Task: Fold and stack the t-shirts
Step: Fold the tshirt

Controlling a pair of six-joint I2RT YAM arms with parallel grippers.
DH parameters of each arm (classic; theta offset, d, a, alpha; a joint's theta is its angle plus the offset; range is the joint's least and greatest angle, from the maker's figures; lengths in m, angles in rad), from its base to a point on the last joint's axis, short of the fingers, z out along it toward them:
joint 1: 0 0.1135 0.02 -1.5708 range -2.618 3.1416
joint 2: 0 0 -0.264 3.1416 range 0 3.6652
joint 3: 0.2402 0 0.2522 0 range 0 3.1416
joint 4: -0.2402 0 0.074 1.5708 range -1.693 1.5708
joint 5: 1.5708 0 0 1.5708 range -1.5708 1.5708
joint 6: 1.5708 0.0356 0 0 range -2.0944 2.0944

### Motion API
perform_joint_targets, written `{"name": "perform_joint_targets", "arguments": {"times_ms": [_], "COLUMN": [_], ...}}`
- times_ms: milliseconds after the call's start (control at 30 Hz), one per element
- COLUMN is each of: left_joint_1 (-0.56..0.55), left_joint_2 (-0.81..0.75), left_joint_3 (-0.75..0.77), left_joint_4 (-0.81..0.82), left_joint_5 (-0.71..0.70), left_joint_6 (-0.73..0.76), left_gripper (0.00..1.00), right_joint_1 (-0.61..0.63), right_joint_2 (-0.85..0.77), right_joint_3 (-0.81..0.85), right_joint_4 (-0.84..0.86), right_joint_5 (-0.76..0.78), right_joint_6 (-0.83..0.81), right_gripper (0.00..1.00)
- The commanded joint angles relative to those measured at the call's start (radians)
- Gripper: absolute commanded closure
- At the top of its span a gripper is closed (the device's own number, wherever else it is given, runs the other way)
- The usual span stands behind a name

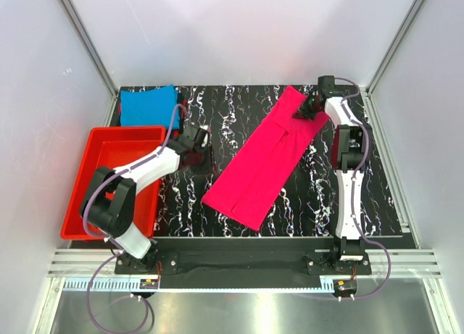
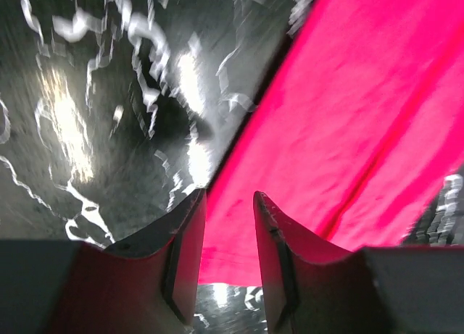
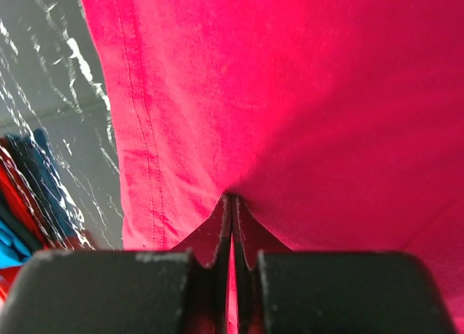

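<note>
The magenta-pink t-shirt [image 1: 264, 156] lies as a long folded strip, slanting from the back right toward the front middle of the black marbled table. My right gripper [image 1: 303, 113] is at its far end, shut on a pinch of the pink cloth [image 3: 290, 95], jaws pressed together [image 3: 232, 198]. My left gripper [image 1: 205, 160] hovers at the strip's left side. Its jaws stand apart [image 2: 229, 196] just over the shirt's near edge [image 2: 348, 117], with nothing clamped between them. The turquoise-blue t-shirt [image 1: 148, 106] sits folded at the back left corner.
A rigid red tray [image 1: 127, 133] stands at the left edge of the table, under the left arm. Grey walls and metal frame posts close in the back and both sides.
</note>
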Motion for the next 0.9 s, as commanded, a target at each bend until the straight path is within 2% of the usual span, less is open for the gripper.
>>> {"name": "perform_joint_targets", "arguments": {"times_ms": [0,67,233,367,500,567,633,667,700,767,867], "left_joint_1": [0.005,-0.006,-0.055,-0.099,-0.145,-0.159,-0.158,-0.158,-0.159,-0.149,-0.124], "left_joint_2": [0.063,0.114,0.126,0.087,0.019,-0.022,-0.094,-0.119,-0.157,-0.183,-0.2], "left_joint_3": [-0.052,-0.046,-0.089,-0.182,-0.246,-0.256,-0.242,-0.221,-0.199,-0.136,-0.078], "left_joint_4": [0.013,-0.008,0.018,0.078,0.089,0.065,0.016,-0.013,-0.064,-0.099,-0.1], "left_joint_5": [0.021,0.019,0.015,0.012,0.006,-0.029,-0.034,-0.063,-0.089,-0.149,-0.152], "left_joint_6": [0.002,0.007,-0.036,-0.096,-0.139,-0.156,-0.153,-0.145,-0.139,-0.102,-0.022], "left_gripper": [0.63,0.65,0.66,0.66,0.66,0.66,0.64,0.61,0.57,0.52,0.49], "right_joint_1": [0.029,0.031,0.031,0.031,0.032,0.037,0.048,0.072,0.086,0.153,0.238], "right_joint_2": [0.054,0.062,0.082,-0.039,-0.286,-0.428,-0.542,-0.652,-0.701,-0.813,-0.959], "right_joint_3": [0.054,0.065,0.15,0.069,-0.113,-0.203,-0.419,-0.504,-0.644,-0.816,-0.97], "right_joint_4": [-0.048,0.015,0.048,0.067,-0.005,-0.024,-0.005,0.018,0.031,0.032,0.036], "right_joint_5": [-0.004,-0.039,-0.125,-0.142,-0.037,-0.031,0.0,0.005,0.034,0.066,0.13], "right_joint_6": [-0.05,-0.056,-0.063,-0.083,-0.123,-0.116,-0.076,-0.035,-0.016,0.013,0.086], "right_gripper": [0.95,0.93,0.9,0.82,0.69,0.65,0.63,0.63,0.63,0.61,0.56]}}
